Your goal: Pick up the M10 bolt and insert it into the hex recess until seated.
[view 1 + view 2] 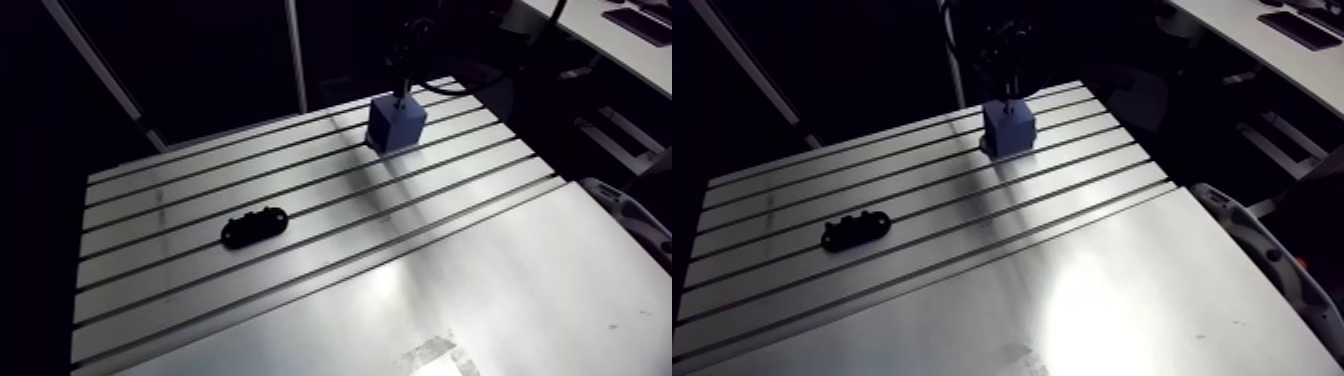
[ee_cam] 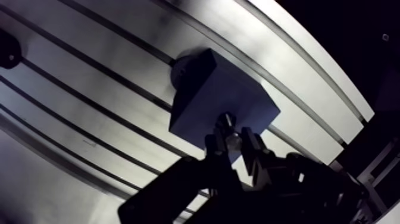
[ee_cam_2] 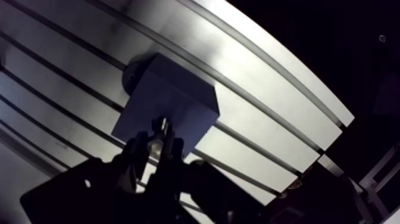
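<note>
A blue block [image 1: 396,124] stands on the far part of the slotted table [image 1: 180,200]. My gripper [image 2: 233,140] hangs straight above the block, seen small and dark in the arm view. In the wrist view its two fingers [image 2: 214,146] stand close together, shut on a small metallic bolt [image 2: 228,122]. The bolt's end sits at or just over the block's top face [image 2: 208,95], near its middle. A dark recess shows on that face around the bolt's end; the bolt and fingers hide the spot under them.
A black oval part with holes [image 1: 254,226] lies on the slots at the table's left. A smooth metal plate [image 1: 470,300] covers the near side. A grey-white object [image 1: 630,215] lies off the right edge. A dark round piece [image 2: 180,68] sits against the block's left side.
</note>
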Tool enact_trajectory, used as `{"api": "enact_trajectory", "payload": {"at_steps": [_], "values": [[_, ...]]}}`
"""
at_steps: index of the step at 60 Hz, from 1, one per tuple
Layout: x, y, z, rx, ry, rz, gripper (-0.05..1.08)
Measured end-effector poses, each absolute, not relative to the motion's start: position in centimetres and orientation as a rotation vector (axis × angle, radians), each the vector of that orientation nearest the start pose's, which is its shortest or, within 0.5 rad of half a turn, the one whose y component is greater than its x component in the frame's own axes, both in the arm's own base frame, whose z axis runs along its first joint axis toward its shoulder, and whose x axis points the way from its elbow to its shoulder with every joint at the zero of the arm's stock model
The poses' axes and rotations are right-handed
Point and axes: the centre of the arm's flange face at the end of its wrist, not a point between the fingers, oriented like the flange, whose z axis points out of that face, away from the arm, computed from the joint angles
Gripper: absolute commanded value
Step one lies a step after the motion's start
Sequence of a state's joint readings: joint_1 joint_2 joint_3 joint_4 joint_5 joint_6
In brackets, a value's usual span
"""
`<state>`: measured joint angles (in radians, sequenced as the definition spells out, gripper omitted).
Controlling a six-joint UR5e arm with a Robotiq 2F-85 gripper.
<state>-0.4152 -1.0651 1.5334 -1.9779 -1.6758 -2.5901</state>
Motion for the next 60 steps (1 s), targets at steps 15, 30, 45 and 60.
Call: {"api": "enact_trajectory", "payload": {"at_steps": [15,30,45,60], "values": [[-64.46,15.02,25.10,-0.904,2.887,0.058,0.86],[-64.41,15.01,24.97,-0.904,2.885,0.055,0.84],[-64.30,14.96,24.74,-0.905,2.883,0.053,0.39],[-64.32,15.10,24.73,-0.920,2.902,0.080,0.01]]}}
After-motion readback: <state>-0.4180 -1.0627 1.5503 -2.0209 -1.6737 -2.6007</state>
